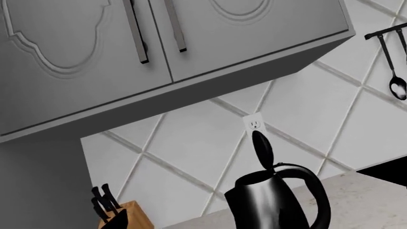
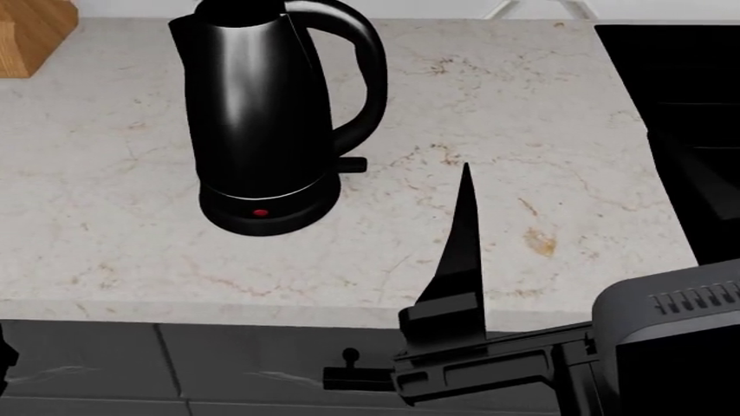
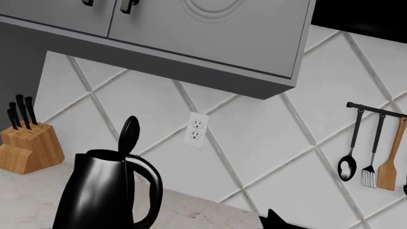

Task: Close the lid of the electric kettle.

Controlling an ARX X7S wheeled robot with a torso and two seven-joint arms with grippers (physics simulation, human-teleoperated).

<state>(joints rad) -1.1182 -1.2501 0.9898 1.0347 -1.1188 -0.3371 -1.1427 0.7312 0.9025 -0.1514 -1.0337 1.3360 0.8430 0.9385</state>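
The electric kettle [image 2: 260, 113] stands on its round base with a red light, at the back left of the counter, handle to the right. It also shows in the left wrist view [image 1: 267, 205] and the right wrist view [image 3: 102, 191]. The lid [image 3: 128, 136] stands upright and open above the kettle's top, hinged at the handle side; it also shows in the left wrist view [image 1: 262, 150]. My right gripper [image 2: 465, 186] hovers near the counter's front edge, right of the kettle and apart from it. One fingertip [image 3: 275, 220] shows off to the side. One left fingertip [image 1: 117, 220] shows likewise.
A wooden knife block [image 3: 28, 148] stands left of the kettle. A wall outlet [image 3: 196, 129] is behind it. Utensils hang on a rail [image 3: 375, 157] at the right. Grey cabinets [image 1: 190, 38] hang overhead. A black cooktop [image 2: 682, 104] lies to the right.
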